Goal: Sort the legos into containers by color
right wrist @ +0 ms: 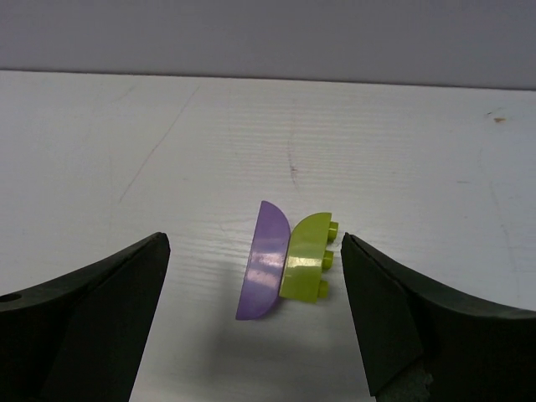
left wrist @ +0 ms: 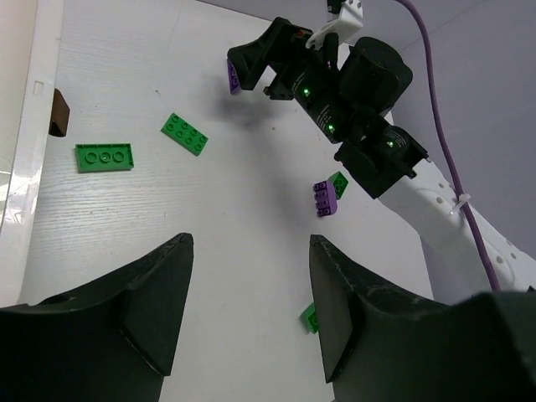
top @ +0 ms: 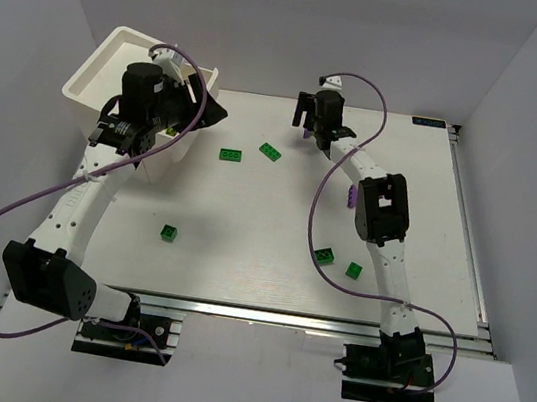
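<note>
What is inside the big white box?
Where the inside of the white box shows, it looks white, with a small yellow-green piece lying in it. The left arm covers its near part, so anything else lying there is hidden.

Purple lego (right wrist: 266, 260) glossy plastic — table (right wrist: 126, 151) matt white.

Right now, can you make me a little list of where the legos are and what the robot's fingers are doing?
left fingers: open, empty, next to the bin
right fingers: open, one on each side of two pieces, not touching them
purple piece: on the table, touching the yellow-green piece
green bricks: five loose on the table
purple brick: beside the right arm
bin: a yellow-green lego seen inside; the left arm hides part
</note>
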